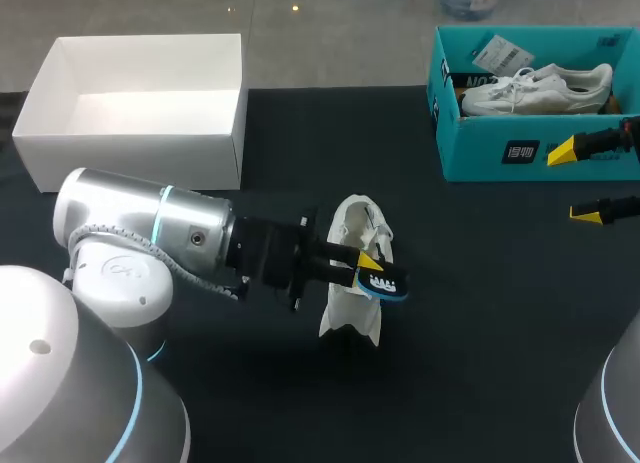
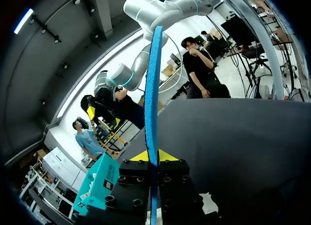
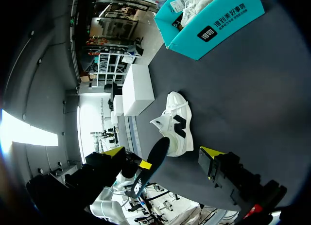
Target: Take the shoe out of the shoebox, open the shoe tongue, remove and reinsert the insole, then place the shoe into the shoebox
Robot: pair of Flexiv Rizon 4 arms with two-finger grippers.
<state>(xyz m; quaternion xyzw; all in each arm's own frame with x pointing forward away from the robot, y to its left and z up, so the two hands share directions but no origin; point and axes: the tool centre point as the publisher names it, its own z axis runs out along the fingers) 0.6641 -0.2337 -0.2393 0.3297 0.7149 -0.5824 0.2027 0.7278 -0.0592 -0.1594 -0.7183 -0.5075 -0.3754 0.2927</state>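
A white shoe [image 1: 352,245] stands on the black table, also seen in the right wrist view [image 3: 177,130]. My left gripper [image 1: 372,264] is over the shoe, shut on a blue-and-black insole [image 1: 388,284]. In the left wrist view the insole [image 2: 153,103] rises edge-on from between the shut fingers [image 2: 141,156]. My right gripper [image 1: 580,183] hangs open at the table's right, beside the teal shoebox [image 1: 500,148]. From the right wrist, its open gripper [image 3: 163,151] faces the shoe and the held insole [image 3: 151,165].
The teal shoebox [image 3: 214,25] at the back right holds another white shoe [image 1: 540,88]. An open white box [image 1: 135,133] stands at the back left [image 3: 137,89]. Bare black table lies in front of the shoe.
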